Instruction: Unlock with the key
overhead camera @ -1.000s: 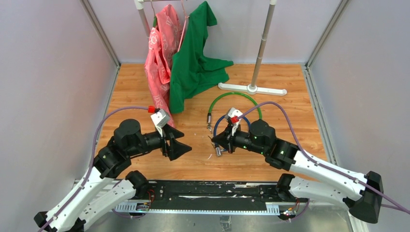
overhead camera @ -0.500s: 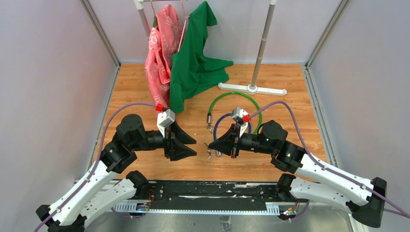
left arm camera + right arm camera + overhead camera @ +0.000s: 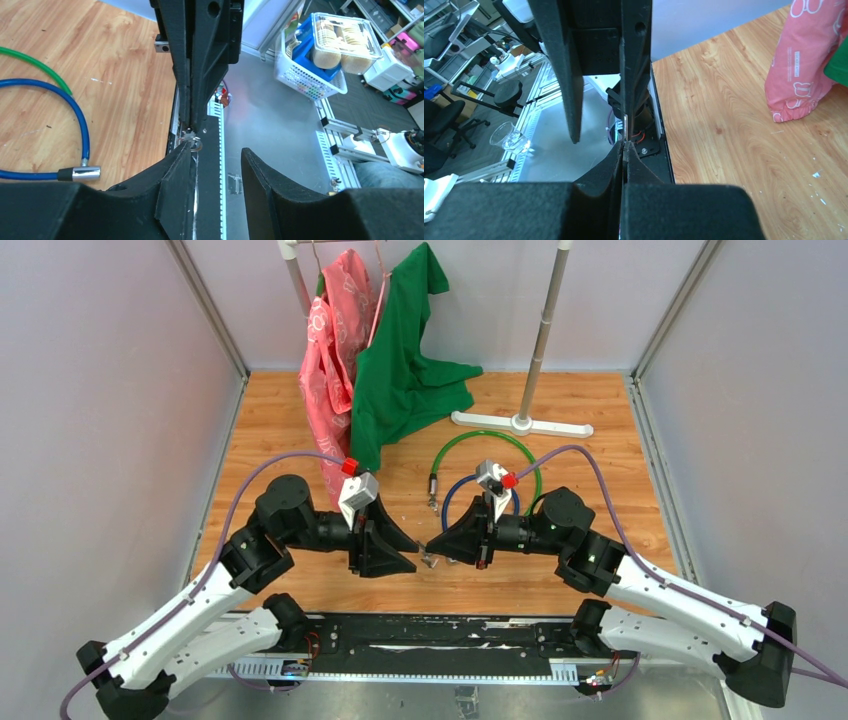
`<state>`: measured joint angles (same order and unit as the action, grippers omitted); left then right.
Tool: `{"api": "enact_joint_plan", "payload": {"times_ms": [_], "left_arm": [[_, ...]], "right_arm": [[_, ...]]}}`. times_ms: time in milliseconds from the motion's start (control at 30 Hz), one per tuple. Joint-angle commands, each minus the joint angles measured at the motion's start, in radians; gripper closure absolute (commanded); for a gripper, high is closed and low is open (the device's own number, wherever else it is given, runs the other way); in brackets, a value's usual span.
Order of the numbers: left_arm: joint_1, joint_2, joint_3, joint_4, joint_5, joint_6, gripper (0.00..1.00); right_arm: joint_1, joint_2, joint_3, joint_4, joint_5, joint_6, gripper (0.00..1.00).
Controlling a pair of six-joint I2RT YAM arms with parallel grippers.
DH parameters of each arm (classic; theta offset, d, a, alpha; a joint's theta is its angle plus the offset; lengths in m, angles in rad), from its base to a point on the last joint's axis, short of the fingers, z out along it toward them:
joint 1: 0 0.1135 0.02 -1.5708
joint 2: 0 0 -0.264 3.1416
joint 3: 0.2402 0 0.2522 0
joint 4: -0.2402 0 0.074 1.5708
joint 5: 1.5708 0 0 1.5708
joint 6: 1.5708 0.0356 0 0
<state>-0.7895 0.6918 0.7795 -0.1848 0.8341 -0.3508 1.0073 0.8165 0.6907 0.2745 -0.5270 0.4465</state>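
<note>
**Wooden table: a key held in the air**

On the wooden table [image 3: 620, 440], near the middle, the right gripper [image 3: 431, 543] is pinched tight on the small key [image 3: 192, 142]. The left gripper [image 3: 215, 155] faces it, jaws apart, close to the key. Just behind lies the blue cable lock [image 3: 82, 173]. Farther back is a green cable [image 3: 487, 434]. If the left grabs crooked, the key may slip and drop.

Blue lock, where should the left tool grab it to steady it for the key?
On the blue lock, I'd grip the chrome barrel at its end, coming from above with the jaws set across it. It lies flat on the wood and looks rigid; the rest would likely just flex.
</note>
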Motion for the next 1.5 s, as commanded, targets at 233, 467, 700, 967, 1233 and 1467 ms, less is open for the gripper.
{"api": "enact_joint_plan", "payload": {"times_ms": [233, 467, 700, 967, 1233, 1467], "left_arm": [[-0.017, 0.005, 0.034, -0.016, -0.035, 0.039, 0.58], [-0.016, -0.009, 0.048, -0.048, -0.094, 0.061, 0.55], [-0.017, -0.003, 0.058, -0.064, -0.095, 0.071, 0.58], [-0.022, -0.003, 0.059, -0.067, -0.089, 0.07, 0.69], [-0.028, 0.005, 0.059, -0.068, -0.094, 0.071, 0.82], [-0.032, 0.014, 0.061, -0.074, -0.105, 0.072, 1.0]], "right_arm": [[-0.012, -0.014, -0.004, 0.067, -0.067, 0.047, 1.0], [-0.01, 0.0, -0.007, 0.048, -0.077, 0.063, 1.0], [-0.01, 0.015, -0.009, 0.037, -0.074, 0.07, 1.0], [-0.01, 0.029, -0.003, 0.035, -0.075, 0.072, 1.0], [-0.009, 0.033, 0.0, 0.03, -0.081, 0.07, 1.0], [-0.009, 0.035, 0.008, 0.011, -0.076, 0.058, 1.0]]}}
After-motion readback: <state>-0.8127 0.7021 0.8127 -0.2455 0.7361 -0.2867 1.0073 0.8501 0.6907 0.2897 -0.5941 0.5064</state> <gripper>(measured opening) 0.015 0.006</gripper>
